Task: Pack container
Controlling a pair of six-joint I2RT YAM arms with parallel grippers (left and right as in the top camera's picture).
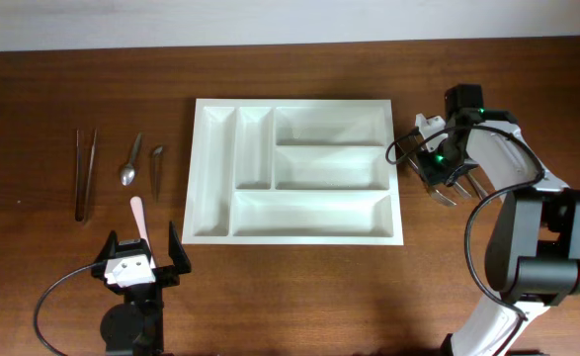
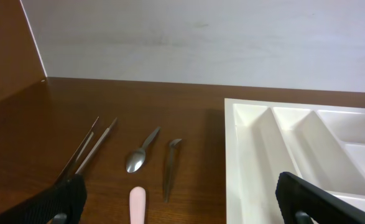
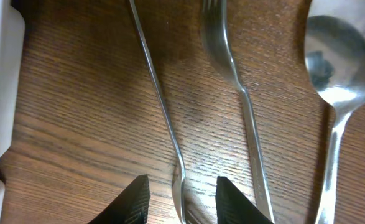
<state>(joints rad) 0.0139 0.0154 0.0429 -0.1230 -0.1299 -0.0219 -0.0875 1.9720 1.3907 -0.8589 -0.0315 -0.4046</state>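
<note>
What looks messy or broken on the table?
Nothing stands out. The white tray sits straight and empty. The small spoon and the fork lie tidy on the table on either side of it, and nothing is spilled.

Overhead: straight down on whole table (image 1: 299, 307). Left wrist: low, facing wall (image 2: 201, 37), sharing cutlery tray (image 2: 250, 143) and teaspoon (image 2: 135, 160) with overhead. Right wrist: very near, down onto fork (image 3: 219, 37).

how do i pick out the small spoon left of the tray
Find the big white tray, then look at the table to its left. The small spoon lies between the long thin tweezers and a short grey tool, with a pink handle nearer the robot; it alone has a round shiny bowl.
</note>
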